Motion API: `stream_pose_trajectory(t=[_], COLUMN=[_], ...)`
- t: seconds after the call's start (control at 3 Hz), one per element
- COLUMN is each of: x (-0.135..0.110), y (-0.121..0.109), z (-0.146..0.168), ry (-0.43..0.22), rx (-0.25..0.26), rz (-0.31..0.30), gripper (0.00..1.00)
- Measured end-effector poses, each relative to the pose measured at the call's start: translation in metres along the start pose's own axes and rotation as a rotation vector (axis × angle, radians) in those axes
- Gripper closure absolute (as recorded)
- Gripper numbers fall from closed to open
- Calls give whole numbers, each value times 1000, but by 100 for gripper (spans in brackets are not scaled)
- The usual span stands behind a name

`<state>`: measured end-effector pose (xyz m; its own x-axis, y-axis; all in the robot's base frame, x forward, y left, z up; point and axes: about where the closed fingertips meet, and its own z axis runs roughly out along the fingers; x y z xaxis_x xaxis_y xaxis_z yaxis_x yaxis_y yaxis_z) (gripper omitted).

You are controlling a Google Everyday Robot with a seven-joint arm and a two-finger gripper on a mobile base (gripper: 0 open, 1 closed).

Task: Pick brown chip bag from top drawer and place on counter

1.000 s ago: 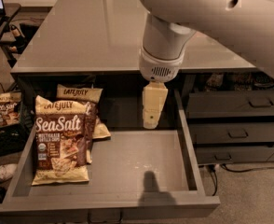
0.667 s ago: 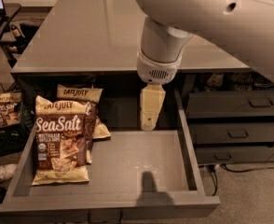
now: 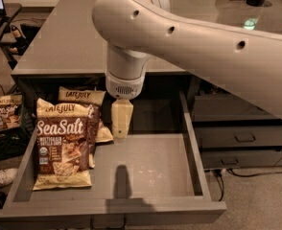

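— Where is the gripper [image 3: 120, 131] hanging?
— It is hanging over the open top drawer [image 3: 153, 164], just right of the bags. Whether it is open or closed, I cannot tell.
— And the brown chip bag [image 3: 62, 145]?
— It is lying in the drawer's left part, overlapping a second bag [image 3: 83, 97] behind it, below the counter [image 3: 74, 37].

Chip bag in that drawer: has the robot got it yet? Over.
Gripper hangs above the open top drawer, just right of the bags. Brown chip bag lies at the drawer's left, not held. Second bag tucked behind it.
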<state>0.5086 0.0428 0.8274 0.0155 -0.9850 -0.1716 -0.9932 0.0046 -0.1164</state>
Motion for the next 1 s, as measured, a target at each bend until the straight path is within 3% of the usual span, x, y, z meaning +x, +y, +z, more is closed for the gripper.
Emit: stream_pose_trajectory(t=[0.33, 0.67, 1.0], x=[0, -54, -54], y=[0, -23, -23], z=[0, 43, 43], ry=[0, -30, -30], rx=[0, 48, 48], rz=[0, 5, 5], gripper=[0, 0, 0])
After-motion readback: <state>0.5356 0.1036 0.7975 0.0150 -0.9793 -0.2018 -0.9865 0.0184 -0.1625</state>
